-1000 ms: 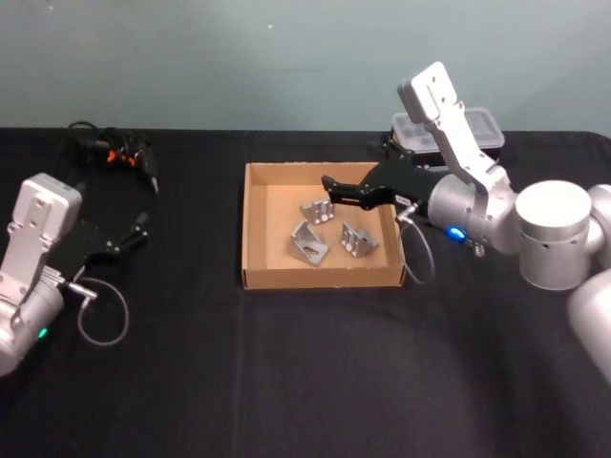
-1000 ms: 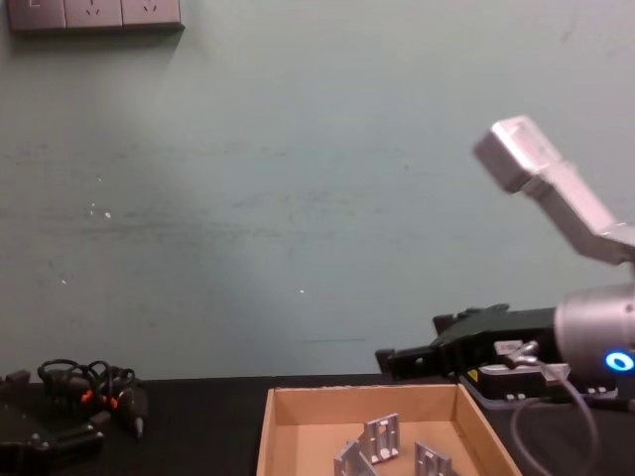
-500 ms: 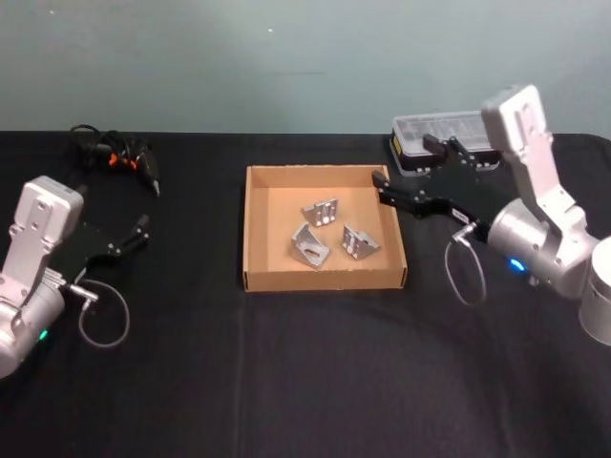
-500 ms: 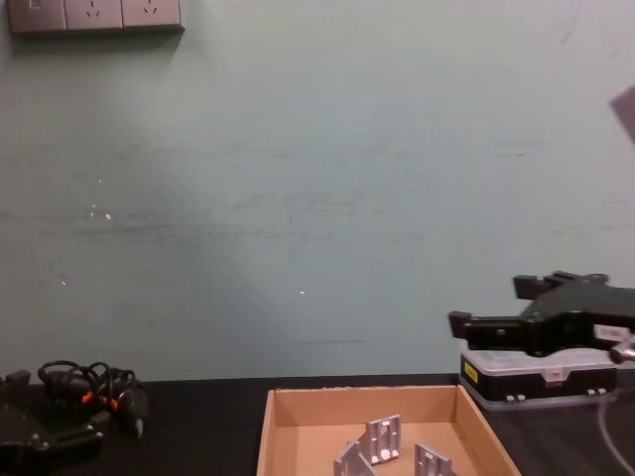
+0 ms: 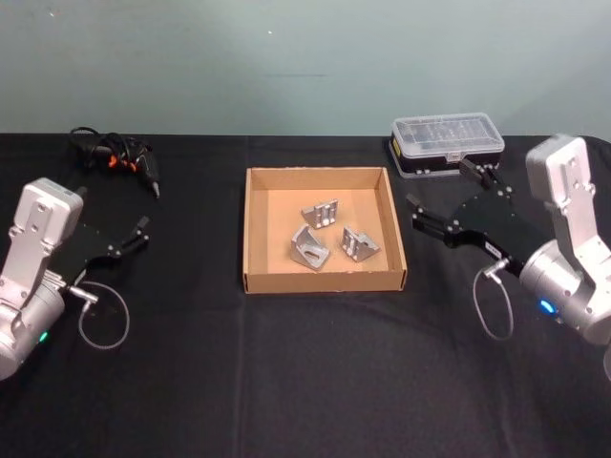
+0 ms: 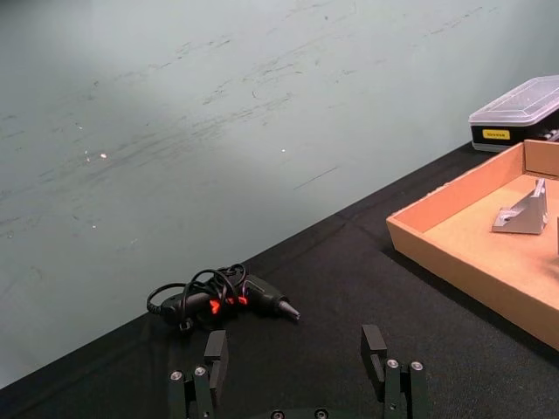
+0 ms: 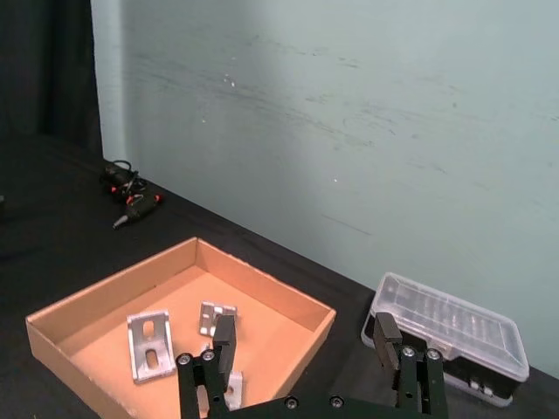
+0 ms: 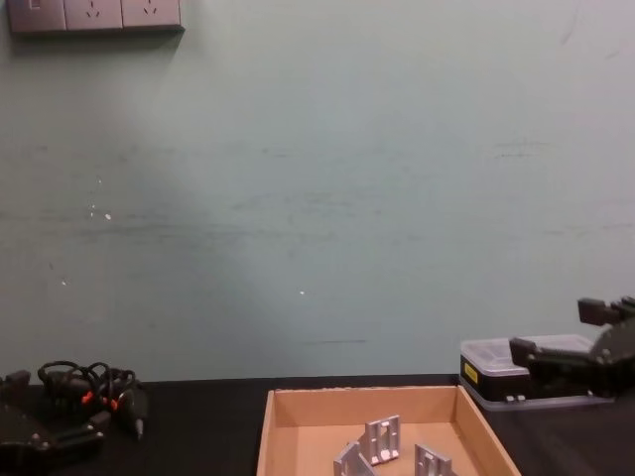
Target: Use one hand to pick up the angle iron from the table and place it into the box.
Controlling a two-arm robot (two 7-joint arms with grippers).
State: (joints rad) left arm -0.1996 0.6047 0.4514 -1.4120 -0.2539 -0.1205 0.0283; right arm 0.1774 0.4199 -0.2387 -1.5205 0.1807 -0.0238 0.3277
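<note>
Black matte tabletop carries every item in the scene. At the far left, the left gripper is parked low over the tabletop with its fingers spread and nothing between them, pointing toward a bundled cable tool near the back edge and well apart from the box. At centre, the tan cardboard box holds three angle irons: one toward the back wall, one at the middle, and one just beside it on the right; all lie on the box floor, none on the open tabletop. To the right, the right gripper hovers just outside the right wall of the box, fingers spread and empty, aimed back toward the box; it is the nearer arm. Behind it sits a clear-lidded plastic case. Judged from this layout, the placement appears complete. A teal wall bounds the room behind.
</note>
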